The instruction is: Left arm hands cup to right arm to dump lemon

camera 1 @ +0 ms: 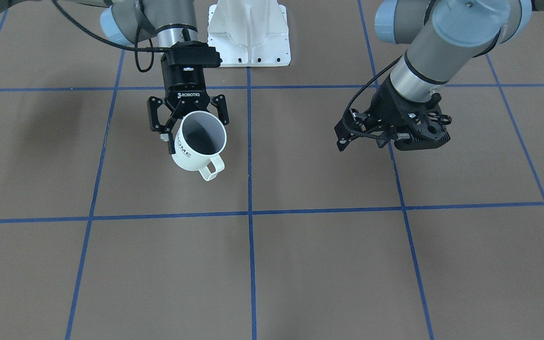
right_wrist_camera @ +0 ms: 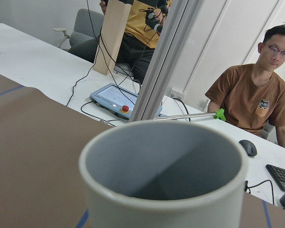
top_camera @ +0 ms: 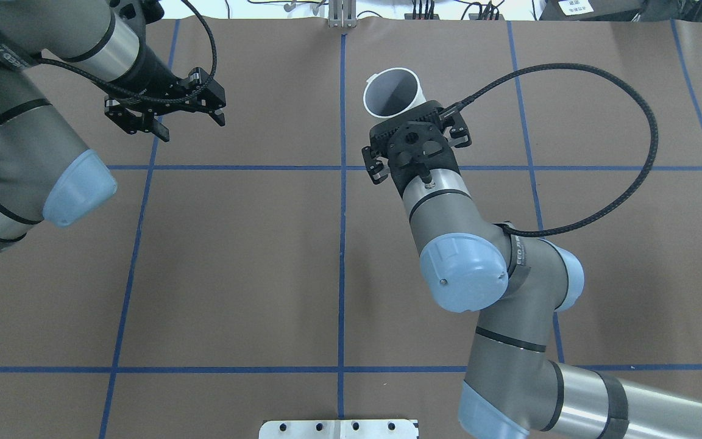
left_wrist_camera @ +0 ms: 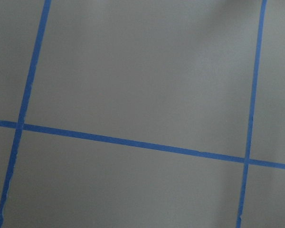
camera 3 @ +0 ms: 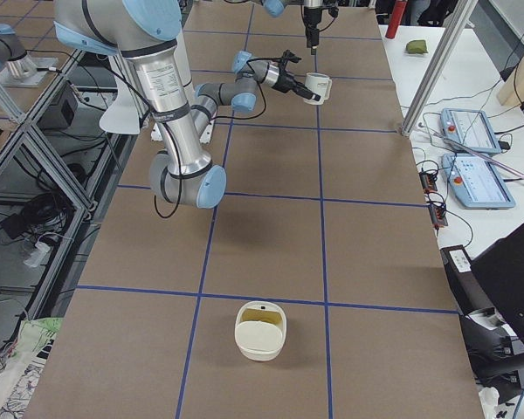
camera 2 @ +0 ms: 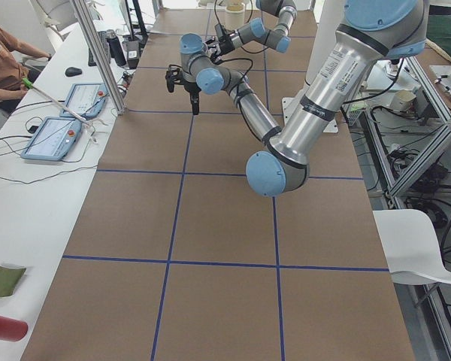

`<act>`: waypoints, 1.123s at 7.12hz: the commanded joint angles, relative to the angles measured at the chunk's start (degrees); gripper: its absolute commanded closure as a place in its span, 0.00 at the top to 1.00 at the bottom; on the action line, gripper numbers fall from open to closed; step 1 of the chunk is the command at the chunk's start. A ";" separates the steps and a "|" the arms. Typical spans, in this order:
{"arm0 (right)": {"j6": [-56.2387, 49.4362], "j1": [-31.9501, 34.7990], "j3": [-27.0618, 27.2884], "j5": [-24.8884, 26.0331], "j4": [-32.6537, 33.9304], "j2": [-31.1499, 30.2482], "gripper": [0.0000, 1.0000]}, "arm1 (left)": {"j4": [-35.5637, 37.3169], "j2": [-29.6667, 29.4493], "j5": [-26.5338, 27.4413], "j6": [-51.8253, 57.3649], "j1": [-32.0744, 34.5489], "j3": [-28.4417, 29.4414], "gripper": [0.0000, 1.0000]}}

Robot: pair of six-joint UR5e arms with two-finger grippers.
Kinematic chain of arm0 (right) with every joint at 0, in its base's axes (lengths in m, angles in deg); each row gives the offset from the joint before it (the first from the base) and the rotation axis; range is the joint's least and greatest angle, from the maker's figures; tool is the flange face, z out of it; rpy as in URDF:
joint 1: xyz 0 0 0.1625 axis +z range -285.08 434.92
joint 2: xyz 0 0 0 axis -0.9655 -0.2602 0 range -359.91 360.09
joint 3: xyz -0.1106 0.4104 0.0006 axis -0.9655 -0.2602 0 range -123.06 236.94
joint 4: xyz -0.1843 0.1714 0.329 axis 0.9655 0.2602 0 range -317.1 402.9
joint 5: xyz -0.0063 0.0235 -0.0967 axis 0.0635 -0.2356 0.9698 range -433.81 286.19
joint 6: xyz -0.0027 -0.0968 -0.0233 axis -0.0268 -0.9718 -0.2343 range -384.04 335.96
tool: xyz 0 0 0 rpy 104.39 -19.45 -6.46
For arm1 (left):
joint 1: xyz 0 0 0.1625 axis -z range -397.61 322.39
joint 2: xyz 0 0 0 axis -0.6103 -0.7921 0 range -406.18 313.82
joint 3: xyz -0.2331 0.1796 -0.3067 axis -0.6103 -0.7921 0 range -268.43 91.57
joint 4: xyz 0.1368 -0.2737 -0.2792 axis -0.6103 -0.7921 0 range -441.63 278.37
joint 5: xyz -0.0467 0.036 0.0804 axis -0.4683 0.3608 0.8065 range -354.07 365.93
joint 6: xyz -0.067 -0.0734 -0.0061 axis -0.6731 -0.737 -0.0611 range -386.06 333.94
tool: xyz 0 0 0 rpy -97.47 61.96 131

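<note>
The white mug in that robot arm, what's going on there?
The right arm's tool is shut on the cup, holding it above the table, tipped over at an angle. The left arm's tool hangs open and empty, off to its own side. There is no lemon in the cup; the cup's inside is empty.

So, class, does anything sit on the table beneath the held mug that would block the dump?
Nothing visible does: below the mug, held by the right end effector, only brown table and blue tape show.

Smooth ribbed cup [camera 1: 191, 153], matt paper table [camera 1: 300, 264]
</note>
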 commanded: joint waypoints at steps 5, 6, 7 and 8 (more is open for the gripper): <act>2.86 -1.90 -4.65 2.76 0.64 4.07 0.27 | -9.70 -10.29 -8.24 -12.58 -0.14 5.94 1.00; 4.35 -1.90 -4.65 2.76 0.89 4.07 0.27 | -9.79 -13.36 -8.34 -13.64 -0.14 9.26 1.00; 4.36 -2.25 -4.65 3.02 0.90 3.98 0.27 | -12.14 -14.35 -8.42 -13.74 -0.14 12.25 1.00; 4.45 -2.60 -4.65 3.55 0.90 4.07 0.27 | -15.47 -14.62 -8.43 -13.91 -0.23 14.89 1.00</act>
